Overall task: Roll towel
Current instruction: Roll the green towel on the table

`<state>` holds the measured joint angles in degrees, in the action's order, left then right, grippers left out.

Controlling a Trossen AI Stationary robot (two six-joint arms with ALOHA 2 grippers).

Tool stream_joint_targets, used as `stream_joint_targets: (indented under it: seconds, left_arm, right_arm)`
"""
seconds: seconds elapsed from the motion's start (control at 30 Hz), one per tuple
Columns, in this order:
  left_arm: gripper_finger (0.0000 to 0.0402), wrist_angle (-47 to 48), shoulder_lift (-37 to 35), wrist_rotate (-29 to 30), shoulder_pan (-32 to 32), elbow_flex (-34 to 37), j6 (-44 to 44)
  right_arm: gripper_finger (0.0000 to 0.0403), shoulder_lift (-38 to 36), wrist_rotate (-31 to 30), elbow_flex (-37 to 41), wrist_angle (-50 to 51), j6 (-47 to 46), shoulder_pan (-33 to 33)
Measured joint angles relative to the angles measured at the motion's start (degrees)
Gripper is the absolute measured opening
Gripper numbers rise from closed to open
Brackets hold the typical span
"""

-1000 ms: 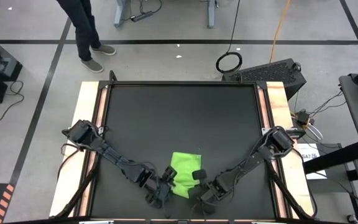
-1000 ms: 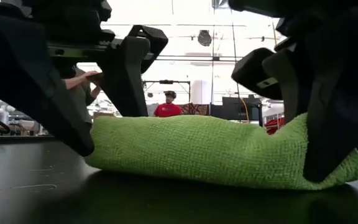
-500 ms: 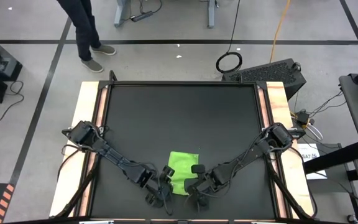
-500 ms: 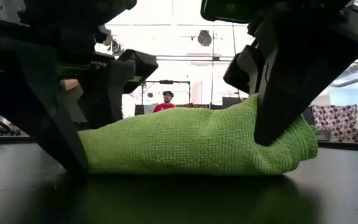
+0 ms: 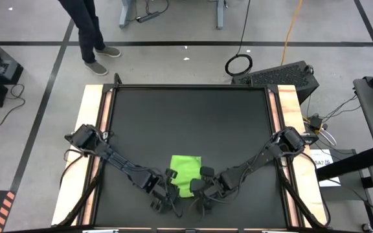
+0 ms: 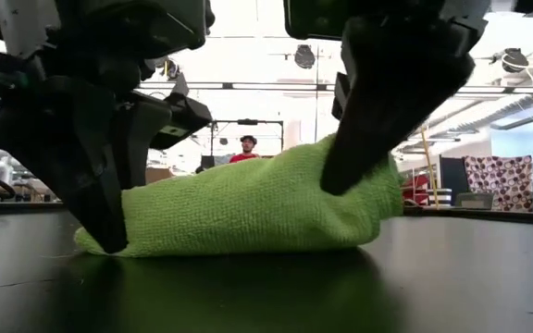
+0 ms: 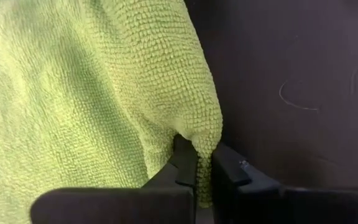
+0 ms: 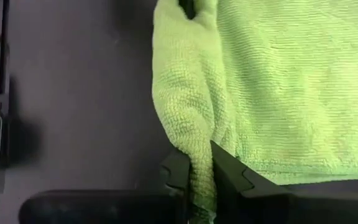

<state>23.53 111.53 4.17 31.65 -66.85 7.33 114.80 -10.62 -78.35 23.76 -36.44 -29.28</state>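
Now I see the towel (image 5: 185,173) bunched into a thick fold on the black desk (image 5: 186,123), close to the near edge and about midway between its left and right edges. My left gripper (image 7: 202,180) is clamped on the towel's left edge; in the left wrist view a ridge of green cloth is pinched between its two dark fingers (image 7: 180,163). My right gripper (image 8: 197,171) is likewise closed on the towel's right edge, with a fold of cloth squeezed between its fingers (image 8: 224,167). From the low view, the towel (image 6: 248,208) rests on the desk as a rounded hump, higher on the side under the right gripper, with both grippers pressing in from the ends. A person (image 5: 86,29) stands on the floor beyond the desk's far left corner.
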Motion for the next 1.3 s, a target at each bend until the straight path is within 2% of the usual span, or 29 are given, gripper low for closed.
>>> stream_joint_targets:
  seconds: [0.2, 0.5, 0.77, 0.87, 1.0, 1.3]
  left_arm:
    - [0.0016, 0.6, 0.1, -3.0, -0.3, 0.1, 4.2]
    - [0.0016, 0.6, -0.8, -7.0, -0.3, 0.3, 8.8]
    - [0.0015, -0.9, -0.9, -6.7, -0.5, 0.4, 8.9]
    - [0.0015, -1.0, -0.9, -5.6, -0.6, 0.4, 9.0]
    - [0.0015, -0.5, -0.8, -5.2, -0.9, 0.4, 8.7]
    - [0.0016, -0.2, -0.8, -2.9, -1.2, 0.4, 7.4]
  right_arm:
    - [0.0051, -0.1, 0.3, 0.0, -0.1, -1.9, 0.4]
    - [0.0128, -0.1, 3.9, 0.0, 0.0, -3.6, 2.5]
    - [0.0181, -1.7, 4.6, 0.0, 0.5, 2.1, 4.4]
    - [0.0187, -3.3, 4.3, 0.0, 5.7, 3.9, 5.3]
    - [0.0187, -5.2, 0.8, 0.1, 14.8, 8.2, 5.7]
    - [0.0187, -14.2, -12.4, 0.0, 19.4, 17.1, 1.7]
